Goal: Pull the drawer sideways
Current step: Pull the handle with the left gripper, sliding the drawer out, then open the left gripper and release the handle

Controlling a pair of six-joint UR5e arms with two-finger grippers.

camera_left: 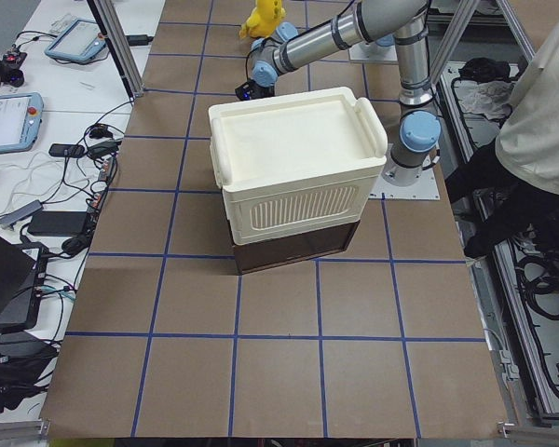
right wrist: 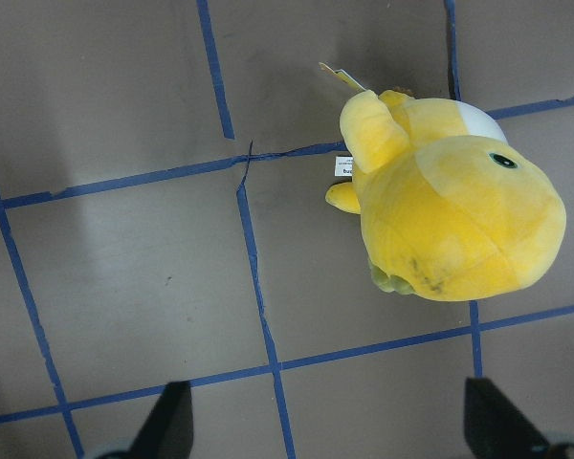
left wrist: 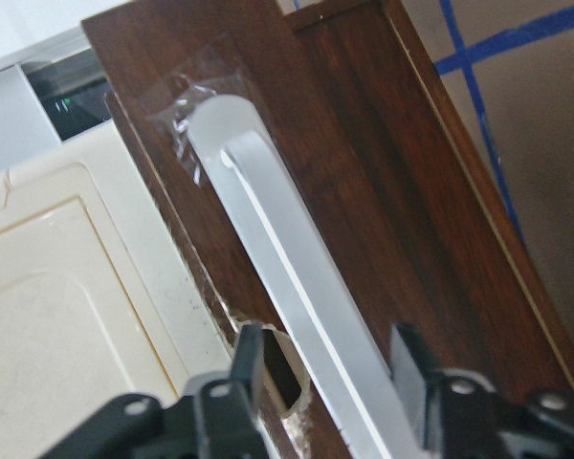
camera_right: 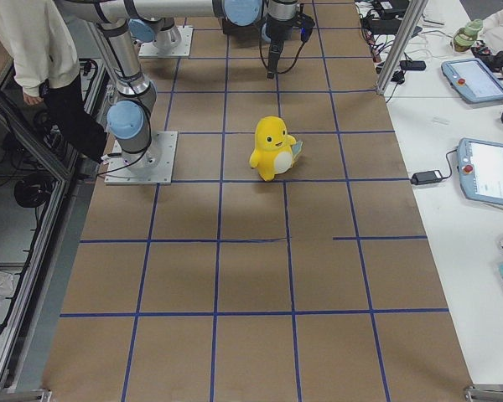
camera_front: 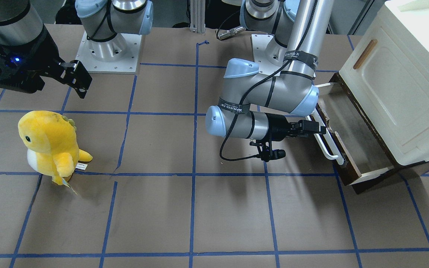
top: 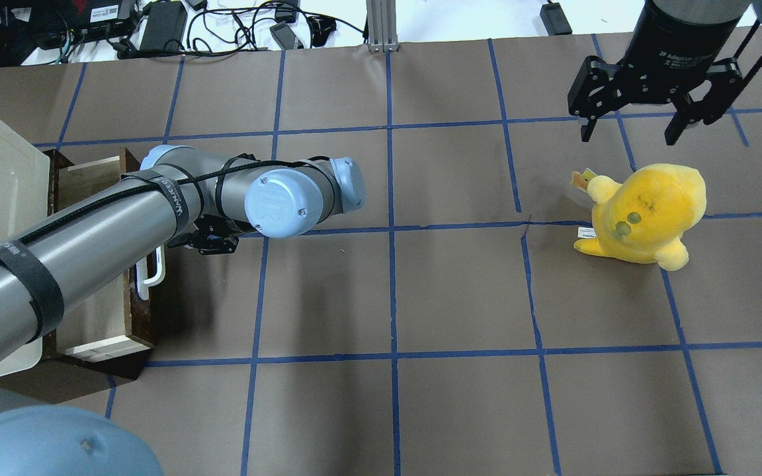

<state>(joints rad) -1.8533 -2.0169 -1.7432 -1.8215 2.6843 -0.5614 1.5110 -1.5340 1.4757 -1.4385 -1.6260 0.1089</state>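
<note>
Left hand (left wrist: 330,339) sits with fingers apart astride the white bar handle (left wrist: 268,210) of the drawer (camera_front: 352,141), the bar's long axis crossing the gap; right hand (top: 627,135), likewise spread, hangs well apart.

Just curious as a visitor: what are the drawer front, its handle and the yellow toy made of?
The drawer front looks like dark stained wood, worn: grain and a chipped edge show. The handle is smooth white, plastic or painted metal, unclear which. The yellow toy looks like fuzzy plush fabric with a tag.
</note>
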